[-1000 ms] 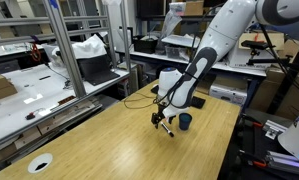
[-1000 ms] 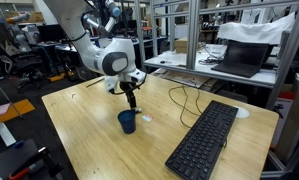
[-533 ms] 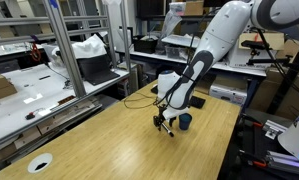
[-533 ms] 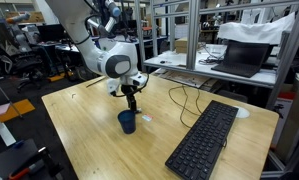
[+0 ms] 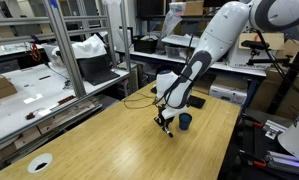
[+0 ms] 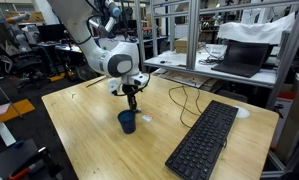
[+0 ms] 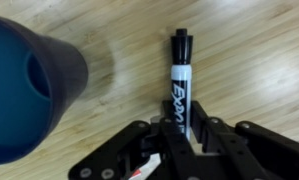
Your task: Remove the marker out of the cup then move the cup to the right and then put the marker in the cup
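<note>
The marker [image 7: 180, 85], white-bodied with a black cap and lettering, lies on the wooden table pointing away from my gripper [image 7: 182, 137]. Its near end sits between the two fingers, which are closing on it from both sides. The dark navy cup [image 7: 27, 88] stands upright just to the left of the marker in the wrist view, with nothing showing inside it. In both exterior views the gripper [image 5: 166, 123] [image 6: 131, 104] points down at the table right beside the cup [image 5: 185, 121] [image 6: 127, 122]. The marker [image 5: 170, 131] shows as a small stick under the fingers.
A black keyboard [image 6: 201, 140] lies on the table beyond the cup, with a cable [image 6: 177, 94] looping behind it. A flat white disc with a dark centre [image 5: 40, 162] sits near a table corner. Shelving and benches surround the table.
The jaws have been closing from wide open onto the marker's near end. The arm, cup and marker have stayed almost in place.
</note>
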You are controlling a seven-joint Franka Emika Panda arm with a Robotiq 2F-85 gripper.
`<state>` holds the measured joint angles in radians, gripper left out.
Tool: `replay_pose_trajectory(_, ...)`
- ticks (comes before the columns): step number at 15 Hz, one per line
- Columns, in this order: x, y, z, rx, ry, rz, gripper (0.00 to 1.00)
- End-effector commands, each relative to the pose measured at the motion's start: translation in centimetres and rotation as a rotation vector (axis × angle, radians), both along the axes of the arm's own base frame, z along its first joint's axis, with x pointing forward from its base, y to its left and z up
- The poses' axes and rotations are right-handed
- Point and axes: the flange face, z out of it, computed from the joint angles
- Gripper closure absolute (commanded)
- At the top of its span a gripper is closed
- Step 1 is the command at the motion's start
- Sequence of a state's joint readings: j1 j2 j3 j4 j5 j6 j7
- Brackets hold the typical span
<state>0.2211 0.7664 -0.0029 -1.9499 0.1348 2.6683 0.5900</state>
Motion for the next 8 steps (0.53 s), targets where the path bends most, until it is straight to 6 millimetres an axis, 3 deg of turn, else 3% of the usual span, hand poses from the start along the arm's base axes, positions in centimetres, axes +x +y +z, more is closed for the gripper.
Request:
replay_pose_trajectory(1, 0.5, 0.0, 0.2, -0.003, 0.016, 0.019, 1.0)
replay_pose_trajectory(2, 0.6, 0.1, 0.3, -0.004, 0.013, 0.019, 0.95)
replay_pose_trajectory(4, 0.5, 0.6, 1.4, -0.034, -0.014, 0.023, 0.95)
replay_pose_trajectory(8, 0.3, 1.9, 6.1, -0.119, -0.092, 0.03, 0.95)
